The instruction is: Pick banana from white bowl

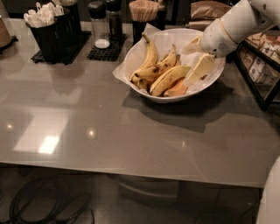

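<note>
The white bowl [131,59], wide and lined with crinkled white paper, stands on the grey table at the back right. Several bananas lie in it. One banana [150,56] is at the bowl's left side, its stem pointing up and away. A dark-spotted banana [159,69], a plain yellow one [169,78] and an orange-toned stub [177,90] lie to its right. My gripper [196,59] hangs over the bowl's right half, open and empty. Its lower finger [199,70] sits just right of the yellow banana's tip, well right of the left banana.
Black holders with white utensils [46,24], shakers on a black mat [103,28] and a cup of wooden sticks [144,13] stand along the table's back. A black wire rack [262,72] stands right of the bowl. Cables [39,205] lie on the floor below the table's front edge.
</note>
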